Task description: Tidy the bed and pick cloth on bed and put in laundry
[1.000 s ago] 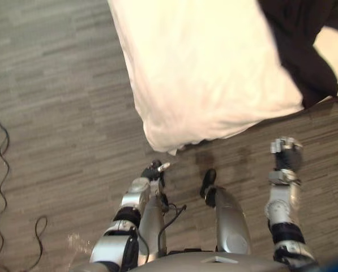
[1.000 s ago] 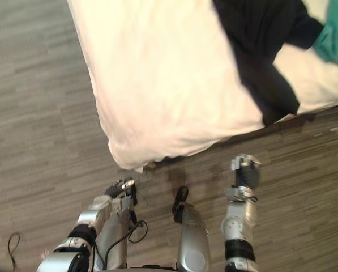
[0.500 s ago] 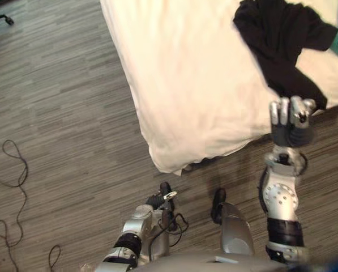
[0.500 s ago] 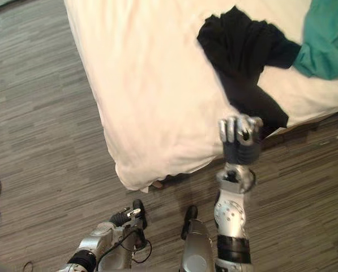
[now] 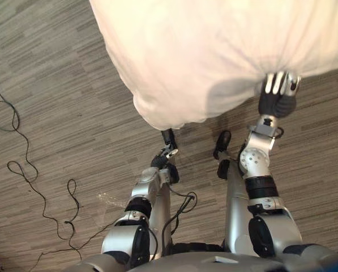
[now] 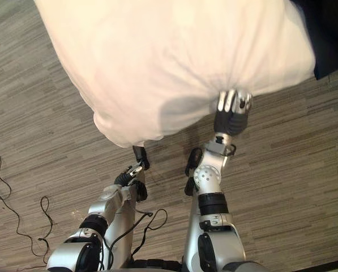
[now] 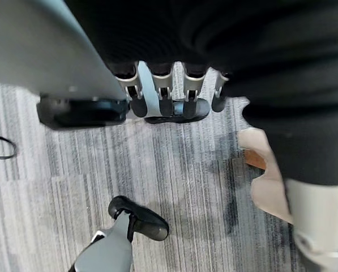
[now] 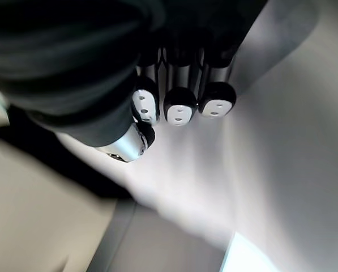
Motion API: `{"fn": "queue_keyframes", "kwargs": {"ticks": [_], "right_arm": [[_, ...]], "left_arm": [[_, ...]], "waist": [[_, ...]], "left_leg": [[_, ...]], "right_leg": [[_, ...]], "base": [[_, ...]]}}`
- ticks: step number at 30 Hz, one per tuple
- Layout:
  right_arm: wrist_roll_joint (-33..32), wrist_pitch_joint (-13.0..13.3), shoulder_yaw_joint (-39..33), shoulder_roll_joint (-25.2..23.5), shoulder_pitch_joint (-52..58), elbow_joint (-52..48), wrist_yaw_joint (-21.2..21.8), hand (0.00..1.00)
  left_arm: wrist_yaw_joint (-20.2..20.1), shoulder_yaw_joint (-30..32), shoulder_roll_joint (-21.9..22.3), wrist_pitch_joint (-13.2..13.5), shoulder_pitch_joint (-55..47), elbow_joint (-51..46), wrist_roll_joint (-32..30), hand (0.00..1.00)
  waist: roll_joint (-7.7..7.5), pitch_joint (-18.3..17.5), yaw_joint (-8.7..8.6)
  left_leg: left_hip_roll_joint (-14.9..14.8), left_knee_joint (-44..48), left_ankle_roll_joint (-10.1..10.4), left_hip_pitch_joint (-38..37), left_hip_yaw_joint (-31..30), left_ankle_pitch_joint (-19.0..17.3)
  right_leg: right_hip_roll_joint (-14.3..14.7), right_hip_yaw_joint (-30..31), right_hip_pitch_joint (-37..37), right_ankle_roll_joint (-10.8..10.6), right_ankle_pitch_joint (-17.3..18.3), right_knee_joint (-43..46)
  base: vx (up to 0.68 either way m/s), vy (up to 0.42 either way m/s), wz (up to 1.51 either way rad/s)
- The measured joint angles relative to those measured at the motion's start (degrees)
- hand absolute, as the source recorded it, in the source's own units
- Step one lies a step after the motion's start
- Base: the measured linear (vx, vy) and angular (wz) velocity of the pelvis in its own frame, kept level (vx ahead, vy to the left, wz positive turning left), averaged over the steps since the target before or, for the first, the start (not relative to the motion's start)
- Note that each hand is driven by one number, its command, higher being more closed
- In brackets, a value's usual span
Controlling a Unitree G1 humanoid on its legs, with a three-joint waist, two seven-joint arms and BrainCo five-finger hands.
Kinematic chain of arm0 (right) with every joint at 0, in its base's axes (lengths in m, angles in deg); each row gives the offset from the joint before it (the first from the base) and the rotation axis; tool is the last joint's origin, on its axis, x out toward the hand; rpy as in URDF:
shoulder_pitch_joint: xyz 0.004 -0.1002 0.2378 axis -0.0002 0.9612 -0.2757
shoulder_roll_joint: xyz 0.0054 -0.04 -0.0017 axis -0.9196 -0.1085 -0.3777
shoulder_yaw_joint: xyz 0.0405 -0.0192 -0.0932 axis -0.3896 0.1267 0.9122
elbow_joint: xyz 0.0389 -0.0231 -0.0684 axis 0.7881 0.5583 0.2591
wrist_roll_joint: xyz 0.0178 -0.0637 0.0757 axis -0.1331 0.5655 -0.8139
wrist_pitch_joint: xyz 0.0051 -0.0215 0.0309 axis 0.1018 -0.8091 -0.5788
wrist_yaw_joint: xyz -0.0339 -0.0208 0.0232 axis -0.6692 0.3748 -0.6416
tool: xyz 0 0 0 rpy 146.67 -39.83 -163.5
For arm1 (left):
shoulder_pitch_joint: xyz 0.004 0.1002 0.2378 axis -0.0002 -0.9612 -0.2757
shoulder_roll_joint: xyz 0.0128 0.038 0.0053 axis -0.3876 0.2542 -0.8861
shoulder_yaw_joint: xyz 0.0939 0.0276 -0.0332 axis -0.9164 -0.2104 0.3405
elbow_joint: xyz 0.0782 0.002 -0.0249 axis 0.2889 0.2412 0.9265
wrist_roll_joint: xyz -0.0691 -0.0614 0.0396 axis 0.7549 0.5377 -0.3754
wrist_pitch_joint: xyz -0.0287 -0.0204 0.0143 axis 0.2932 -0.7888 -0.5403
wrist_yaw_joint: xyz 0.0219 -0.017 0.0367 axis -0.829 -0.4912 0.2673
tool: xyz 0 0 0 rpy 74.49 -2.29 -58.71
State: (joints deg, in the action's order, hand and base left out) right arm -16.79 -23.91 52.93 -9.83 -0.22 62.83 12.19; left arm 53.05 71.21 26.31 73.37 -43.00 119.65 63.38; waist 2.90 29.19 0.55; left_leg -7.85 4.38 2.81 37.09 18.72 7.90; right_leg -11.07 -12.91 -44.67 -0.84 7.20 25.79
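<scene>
The bed [image 5: 214, 51], under a cream sheet, takes up the far part of the scene. A black cloth [image 6: 327, 39] lies on it at the far right, cut off by the picture's edge. My right hand [image 5: 277, 96] is raised to the bed's near edge, well left of the black cloth. Its fingers [image 8: 180, 105] are curled with nothing in them, and the pale sheet [image 8: 282, 141] lies just past them. My left hand [image 5: 167, 153] hangs low over the floor below the bed's corner. Its fingers [image 7: 163, 102] are spread and hold nothing.
The bed's rounded corner [image 5: 157, 116] overhangs the grey plank floor [image 5: 55, 85], which spreads out to the left. A fold of the sheet [image 7: 265, 181] shows close to my left hand. A strip of floor [image 6: 304, 141] runs along the bed's near side.
The camera has shifted, so most of the black cloth and the teal cloth have left the picture. My right hand has risen from low by my side up to the bed's edge.
</scene>
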Motion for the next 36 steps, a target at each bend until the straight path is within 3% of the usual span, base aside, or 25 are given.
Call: {"fn": "queue_keyframes", "kwargs": {"ticks": [3,6,7,10,12,15,17,18,20,23,25,28,30,33,34,35,36], "right_arm": [[0.14,-0.14,-1.7,0.48,7.07,0.9,-0.96,1.0],[0.42,-2.88,-4.27,2.02,11.57,5.42,-0.84,1.0],[1.05,-3.43,-4.66,2.21,12.36,6.23,-0.82,0.0],[8.2,-5.39,-7.36,2.34,15.07,11.12,-1.14,0.0],[19.56,-6.26,-7.99,2.13,16.87,16.14,-3.37,0.0],[31.12,-6.27,-8.56,1.66,19.73,19.14,-6.19,0.0],[46.61,-6.41,-7.67,1.15,23.13,21.02,-10.38,0.0],[48.48,-6.55,-7.4,1.12,23.6,21.24,-10.81,0.0],[56.92,-8.56,-6.28,1.26,25.69,21.49,-12.27,0.0],[63.49,-9.66,-3.15,1.6,25.72,22.39,-12.72,0.0],[68.37,-9.84,-1.13,1.86,25.96,23.97,-14.14,0.0],[71.86,-10.97,0.41,2.04,26.59,27.76,-16.97,0.0],[72.3,-11.67,0.26,2.28,27.74,29.46,-18.17,0.0],[72.28,-12.08,0.29,2.56,30.36,30.5,-19.17,0.0],[72.28,-12.08,0.32,2.52,30.65,30.57,-19.21,0.0],[71.99,-12.11,0.28,2.24,31.14,30.83,-19.32,0.0],[71.98,-12.1,0.3,2.28,31.42,31.33,-19.23,0.0]], "left_arm": [[0.92,-0.25,-0.16,-1.13,0.17,0.0,0.02,0.0],[1.1,-1.06,-0.63,-2.04,0.09,-0.06,1.41,0.0],[1.13,-1.17,-0.88,-2.2,0.05,-0.05,1.85,0.0],[1.53,-1.34,-1.56,-2.23,-0.9,-0.05,2.32,0.0],[2.19,-1.33,-2.55,-2.43,-2.75,0.27,3.54,0.0],[3.33,-1.02,-2.78,-2.46,-5.27,0.8,4.58,0.0],[3.41,1.2,-3.25,-2.39,-8.82,2.87,3.05,0.0],[3.33,1.26,-3.47,-2.21,-9.8,2.87,2.59,0.0],[2.82,1.27,-4.63,0.9,-15.27,2.79,-2.68,0.0],[2.29,1.38,-6.25,5.25,-20.06,2.85,-8.09,0.0],[2.05,1.05,-6.27,6.64,-21.69,3.56,-10.89,0.0],[2.3,-0.67,-6.49,7.98,-22.89,5.6,-15.91,0.0],[2.26,-3.44,-7.03,8.71,-23.08,6.53,-18.54,0.0],[1.68,-6.07,-7.68,8.87,-23.96,6.8,-20.9,0.0],[1.53,-6.26,-7.87,8.81,-23.96,6.79,-21.61,0.0],[0.93,-6.38,-8.35,8.52,-24.38,6.77,-22.76,0.0],[0.33,-6.33,-8.81,7.32,-24.94,6.79,-23.84,0.0]], "waist": [[-0.02,-0.01,-1.13],[-0.1,-0.01,-1.81],[-0.15,-0.06,-1.94],[-1.01,-0.66,-2.6],[-2.05,-2.09,-2.82],[-2.37,-3.57,-2.71],[-2.76,-5.71,-2.53],[-2.88,-6.3,-2.39],[-3.51,-10.89,-0.06],[-3.9,-13.59,0.72],[-3.88,-16.03,0.62],[-4.16,-19.18,0.14],[-4.98,-19.79,-0.77],[-5.94,-21.21,-2.04],[-6.11,-21.38,-2.33],[-6.68,-21.91,-2.96],[-6.93,-22.4,-3.08]], "left_leg": [[-0.08,-0.14,0.04,-0.66,0.61,-0.04],[-0.28,-0.21,0.1,-4.66,1.73,-0.85],[-0.45,-0.21,0.16,-5.58,1.8,-1.04],[-0.92,-0.65,0.41,-9.72,2.46,-1.63],[-0.88,-2.7,0.38,-13.07,2.9,-1.59],[-1.12,-3.2,0.18,-15.72,2.48,-1.85],[-1.47,1.25,0.19,-17.86,1.55,-4.66],[-1.6,2.48,0.2,-18.1,1.54,-5.48],[-2.99,10.77,0.07,-18.19,1.53,-10.67],[-3.78,19.95,0.02,-18.3,0.67,-14.43],[-3.32,20.65,0.54,-19.05,-1.27,-15.91],[-2.07,14.74,1.17,-22.74,-2.13,-17.22],[-0.64,10.41,0.61,-26.46,-0.29,-15.99],[1.33,5.61,0.2,-31.51,1.83,-14.45],[1.47,5.22,0.26,-32.16,2.09,-14.43],[1.69,4.69,0.67,-33.03,2.72,-14.68],[1.62,3.96,0.8,-34.15,3.31,-14.83]], "right_leg": [[0.08,0.34,0.2,0.0,-0.04,-0.01],[0.56,1.36,3.63,-0.12,-0.19,-0.75],[0.78,1.36,4.76,-0.17,-0.29,-1.17],[1.62,1.23,9.38,-0.17,-0.53,-3.26],[2.18,0.99,12.65,-0.25,-0.74,-5.18],[2.05,-0.6,16.65,-0.54,-0.55,-6.54],[1.35,-2.85,22.85,-1.04,0.25,-7.88],[1.21,-3.13,23.8,-1.25,0.52,-7.94],[1.16,-2.52,27.16,-1.97,1.65,-7.85],[1.13,0.38,29.32,-2.66,2.53,-7.31],[1.59,2.87,29.21,-3.51,1.87,-7.88],[2.11,5.77,29.4,-4.33,-1.77,-12.19],[1.78,7.36,31.72,-5.06,-4.59,-15.94],[0.98,9.12,34.36,-5.56,-5.7,-17.97],[0.89,9.13,34.68,-5.38,-5.59,-17.92],[0.86,9.04,34.99,-3.8,-4.77,-17.81],[0.94,7.53,35.36,-0.91,-3.41,-17.79]], "base": [[0.05,-0.024,-0.12],[0.04,-0.043,-0.24],[0.02,-0.029,-0.19],[0.02,-0.016,-0.16],[0.05,0.008,-0.11],[0.11,-0.006,0.2],[0.17,0.02,0.42],[0.17,0.047,0.3],[0.15,0.076,-0.07],[0.04,0.109,-0.37],[0.01,0.111,-0.64],[-0.02,0.089,-0.7],[-0.04,0.05,-0.45],[-0.1,0.085,-0.3],[-0.08,0.044,-0.2],[-0.07,0.049,-0.28],[-0.06,0.047,-0.37]]}}
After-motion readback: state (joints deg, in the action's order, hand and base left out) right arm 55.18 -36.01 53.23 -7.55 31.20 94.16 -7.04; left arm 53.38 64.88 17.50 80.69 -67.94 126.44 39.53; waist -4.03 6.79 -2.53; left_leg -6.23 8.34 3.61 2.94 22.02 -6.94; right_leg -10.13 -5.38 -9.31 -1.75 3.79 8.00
